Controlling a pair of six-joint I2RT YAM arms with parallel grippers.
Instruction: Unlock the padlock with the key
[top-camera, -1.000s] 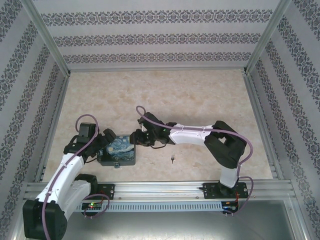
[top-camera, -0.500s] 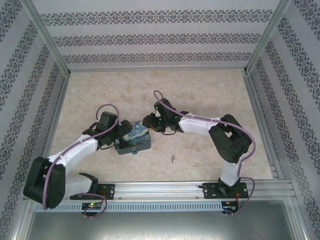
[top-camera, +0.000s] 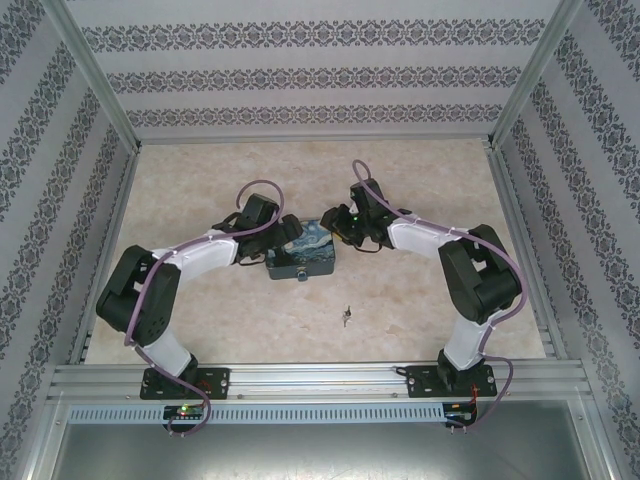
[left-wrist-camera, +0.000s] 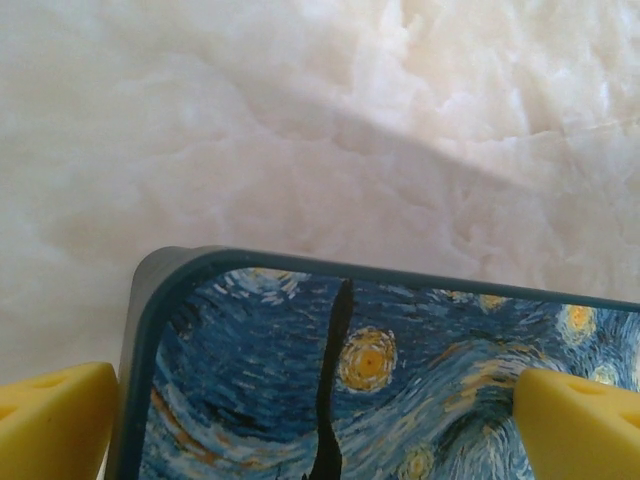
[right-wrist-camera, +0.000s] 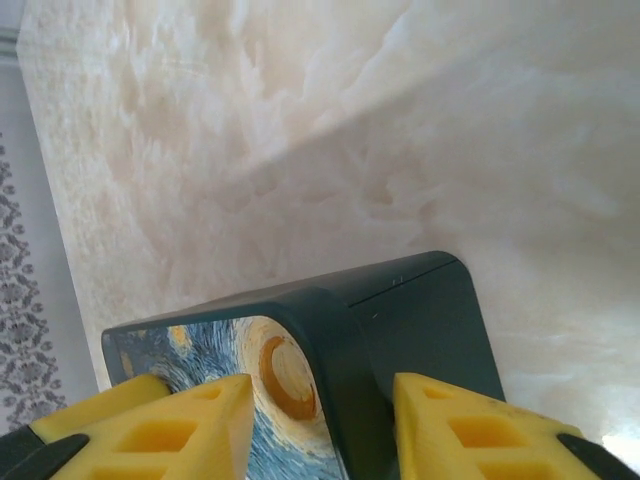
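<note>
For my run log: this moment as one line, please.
left hand open at painted box | right hand astride its corner | key untouched

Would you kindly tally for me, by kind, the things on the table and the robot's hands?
Painted box: 1
Padlock: 1
Key: 1
Hands: 2 (left hand, right hand)
Total: 5

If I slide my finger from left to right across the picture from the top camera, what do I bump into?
First the left arm's bent elbow → painted box → tiny key → right arm's bent elbow.
</note>
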